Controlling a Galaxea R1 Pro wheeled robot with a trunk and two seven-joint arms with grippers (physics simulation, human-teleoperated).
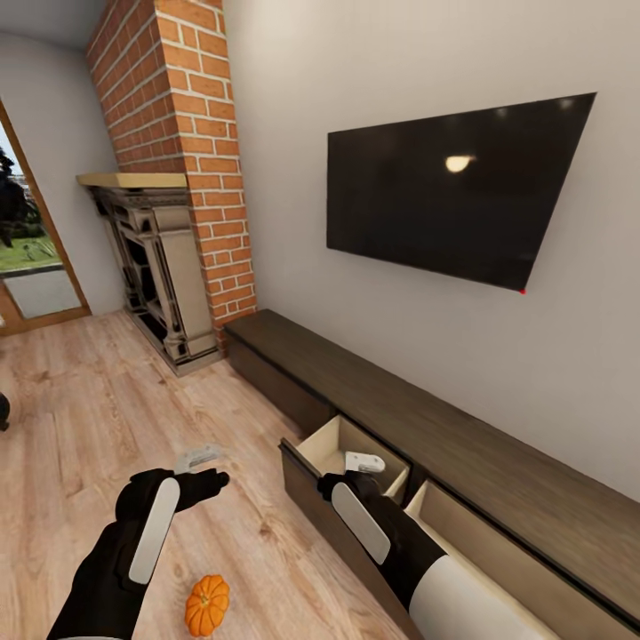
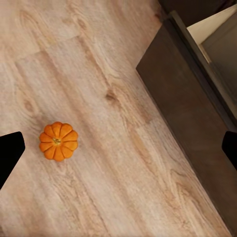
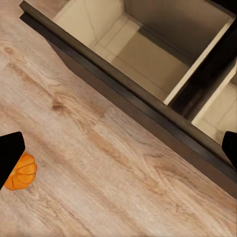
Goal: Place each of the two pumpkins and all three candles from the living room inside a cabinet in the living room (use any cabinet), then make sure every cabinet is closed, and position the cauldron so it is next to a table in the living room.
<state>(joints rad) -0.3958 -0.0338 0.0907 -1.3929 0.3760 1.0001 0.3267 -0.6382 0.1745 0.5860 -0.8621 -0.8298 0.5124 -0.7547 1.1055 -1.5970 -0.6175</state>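
Both drawers of the cabinet (image 1: 382, 418) stand pulled out; the right arm hides part of the nearer one's pale inside. One pumpkin (image 1: 207, 604) sits on open floor (image 1: 89, 418) just beside the drawer fronts. The left gripper (image 1: 197, 459) and the right gripper (image 1: 364, 462) are both spread wide, holding nothing.

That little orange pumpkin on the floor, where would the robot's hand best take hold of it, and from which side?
Probably from straight above, closing across the widest part of its ribbed sides. The pumpkin sits upright on the wood floor, flattened and round, stem end up, apart from the open drawer, so nothing crowds it. The left hand hangs above the floor nearby, its fingers spread wide either side of the left wrist view.
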